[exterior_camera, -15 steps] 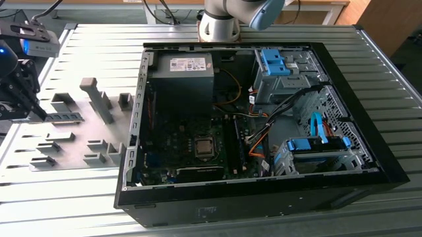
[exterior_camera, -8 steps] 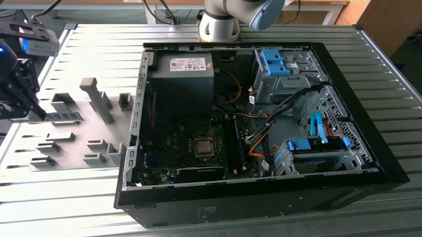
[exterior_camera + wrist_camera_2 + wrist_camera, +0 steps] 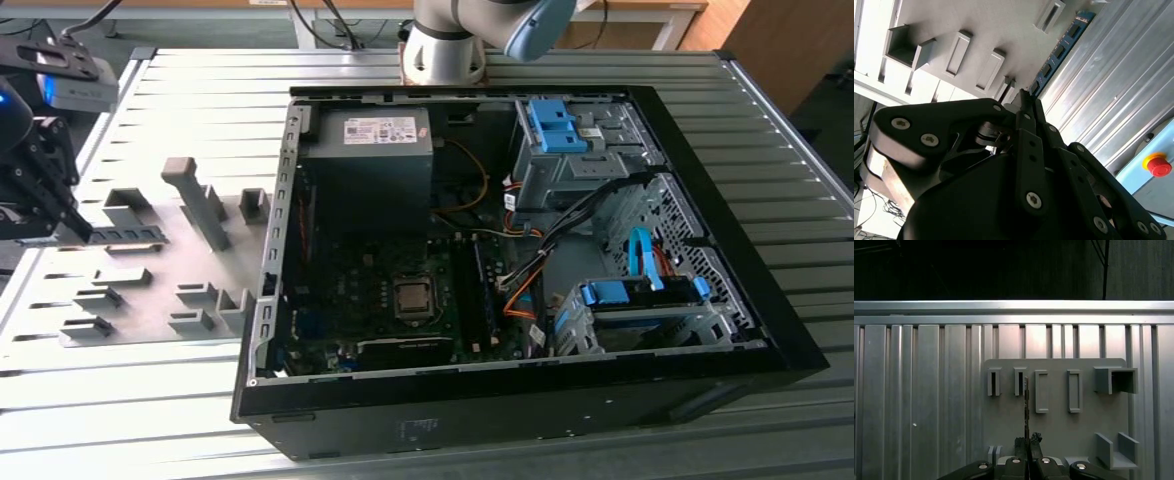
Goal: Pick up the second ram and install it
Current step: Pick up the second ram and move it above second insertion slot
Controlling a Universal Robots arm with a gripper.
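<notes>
Ribbed aluminium worktop [image 3: 200,90] | black claw [image 3: 1023,102] clamped tight on the second ram [image 3: 1061,47], a long thin blue memory board | over grey holder plate [image 3: 147,280], nine o'clock of open black computer case [image 3: 534,410] | pickup looks done, install not yet.

Ribbed aluminium desk [image 3: 200,90], also in first wrist view [image 3: 919,405]. On it, toward exterior view's left, flat grey fixture plate [image 3: 147,300] with raised slotted holders and one tall upright block [image 3: 198,200]. Same plate in first wrist view [image 3: 1054,425]: row of narrow slots, open box-shaped holders at one edge. Just beside plate, open black PC case [image 3: 534,410] lying on its side. Inside: grey power supply [image 3: 367,150], dark motherboard [image 3: 350,285] with filled CPU socket [image 3: 412,297], orange cables [image 3: 523,295]. Light-blue drive clip [image 3: 554,125] on one metal drive cage, second drive clip [image 3: 641,292] on the other. Red emergency-stop button [image 3: 1157,165] on light-blue housing in second wrist view.
</notes>
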